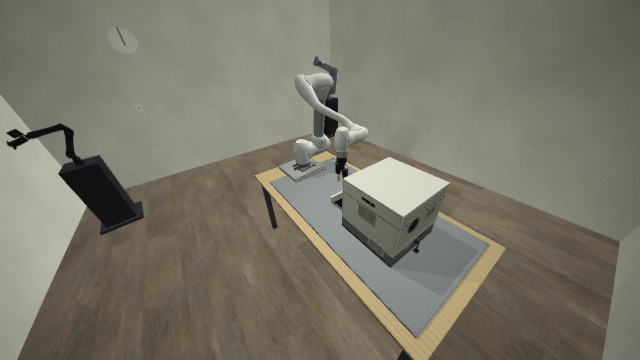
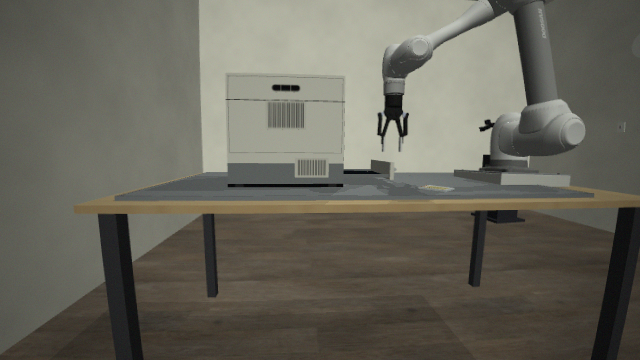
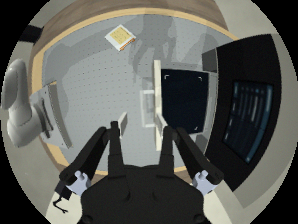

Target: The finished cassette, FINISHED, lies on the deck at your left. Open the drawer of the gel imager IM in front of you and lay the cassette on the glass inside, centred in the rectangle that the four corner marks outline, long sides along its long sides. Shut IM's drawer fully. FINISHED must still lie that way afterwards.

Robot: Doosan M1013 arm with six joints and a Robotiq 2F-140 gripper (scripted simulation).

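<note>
The gel imager IM (image 1: pixel 395 207) is a cream box on the grey deck; it also shows in the exterior view (image 2: pixel 285 131). Its drawer (image 3: pixel 182 99) (image 2: pixel 382 168) is pulled out, with dark glass and white corner marks showing, and its pale front panel stands toward the arm. My gripper (image 2: pixel 392 146) hangs open and empty above the drawer front; it also shows in the wrist view (image 3: pixel 141 137) and in the top view (image 1: pixel 341 175). The cassette FINISHED (image 3: pixel 120 35) is a flat yellowish tile lying on the deck apart from the drawer; it also shows in the exterior view (image 2: pixel 436 188).
The arm's base plate (image 2: pixel 511 177) sits on the deck at one end of the table. A black stand with an arm (image 1: pixel 97 190) stands on the floor away from the table. The deck lies on a wood-edged table.
</note>
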